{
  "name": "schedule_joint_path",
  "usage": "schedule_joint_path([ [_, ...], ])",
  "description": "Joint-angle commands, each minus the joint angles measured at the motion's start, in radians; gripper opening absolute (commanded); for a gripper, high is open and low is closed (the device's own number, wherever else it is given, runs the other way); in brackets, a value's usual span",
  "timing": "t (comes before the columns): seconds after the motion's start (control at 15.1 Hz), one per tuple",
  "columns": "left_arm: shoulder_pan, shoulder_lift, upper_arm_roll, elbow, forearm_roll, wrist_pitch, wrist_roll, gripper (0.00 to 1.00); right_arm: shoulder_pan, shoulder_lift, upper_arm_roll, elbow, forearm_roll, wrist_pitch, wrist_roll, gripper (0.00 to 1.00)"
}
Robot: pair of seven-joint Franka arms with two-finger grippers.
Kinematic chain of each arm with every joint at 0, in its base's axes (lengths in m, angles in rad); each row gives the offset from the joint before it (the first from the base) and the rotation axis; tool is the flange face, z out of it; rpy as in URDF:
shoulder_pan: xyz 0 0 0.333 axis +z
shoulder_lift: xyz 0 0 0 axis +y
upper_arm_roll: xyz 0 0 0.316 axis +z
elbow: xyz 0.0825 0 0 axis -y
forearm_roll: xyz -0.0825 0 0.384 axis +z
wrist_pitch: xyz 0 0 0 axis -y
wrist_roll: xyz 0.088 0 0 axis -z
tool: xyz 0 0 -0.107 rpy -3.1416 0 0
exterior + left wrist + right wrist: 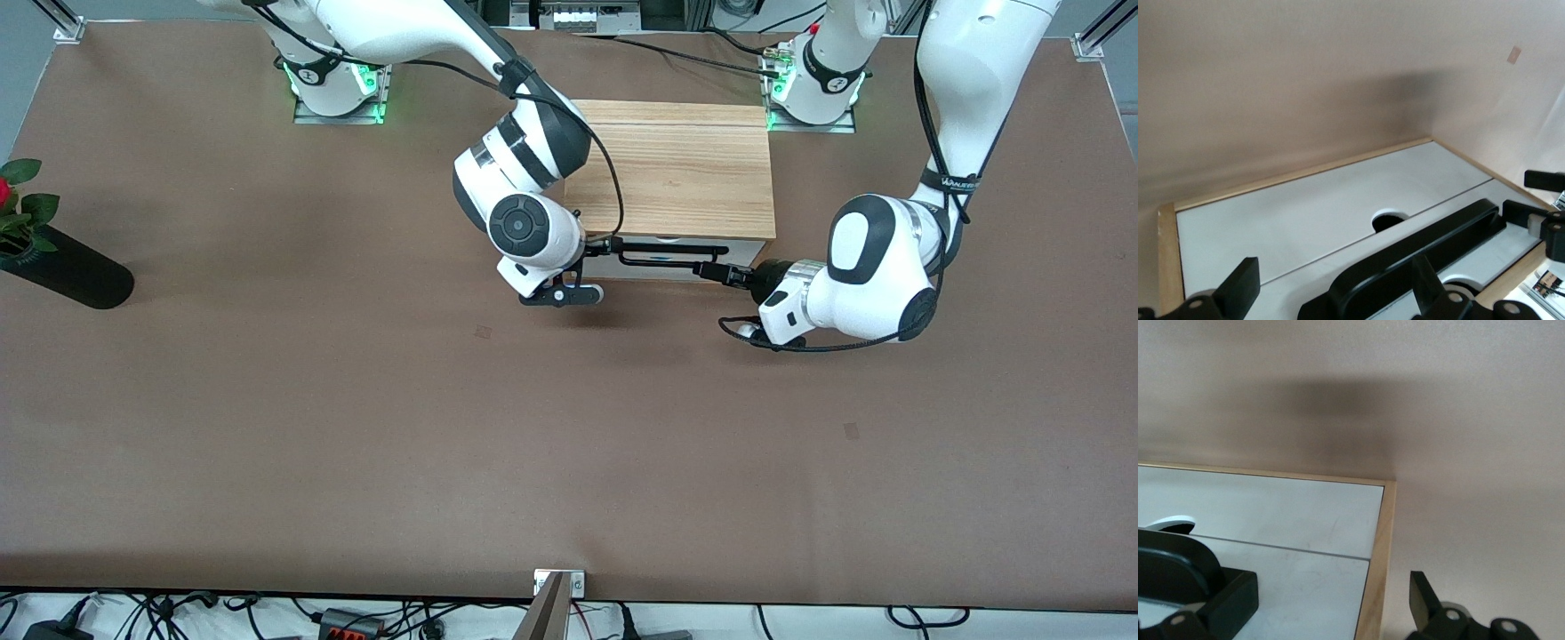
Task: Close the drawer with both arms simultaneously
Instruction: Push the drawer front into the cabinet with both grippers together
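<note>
The light oak-grain box [680,169] stands between the two arm bases. The drawer's white front panel [662,269] with its black bar handle [667,259] faces the front camera and sits in against the box; its wood floor is hidden. My right gripper [603,246] is open at the handle's end toward the right arm; in the right wrist view [1328,607] its jaws straddle the box's oak side edge [1379,553]. My left gripper [717,270] is open at the other end; in the left wrist view [1335,293] its jaws straddle the handle [1418,253].
A black vase [71,271] with green leaves and a red flower lies at the right arm's end of the table. The brown table mat [533,444] stretches nearer to the front camera than the box. A metal bracket [558,587] sits at the table's near edge.
</note>
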Motion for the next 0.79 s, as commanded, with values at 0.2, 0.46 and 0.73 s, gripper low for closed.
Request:
schedule_joint_path([
  [0.2, 0.013, -0.027, -0.008, -0.063, -0.026, -0.01, -0.002, 1.0, -0.006, -0.003, -0.005, -0.001, 0.007, -0.045, -0.044, 1.0],
  [0.46, 0.013, -0.024, -0.01, -0.063, -0.026, -0.014, -0.003, 1.0, -0.048, -0.006, -0.057, 0.102, -0.007, -0.071, -0.05, 1.0],
  [0.73, 0.034, -0.043, -0.001, 0.005, -0.021, -0.074, -0.006, 1.0, -0.048, -0.018, -0.141, 0.122, -0.065, -0.143, -0.041, 1.0],
])
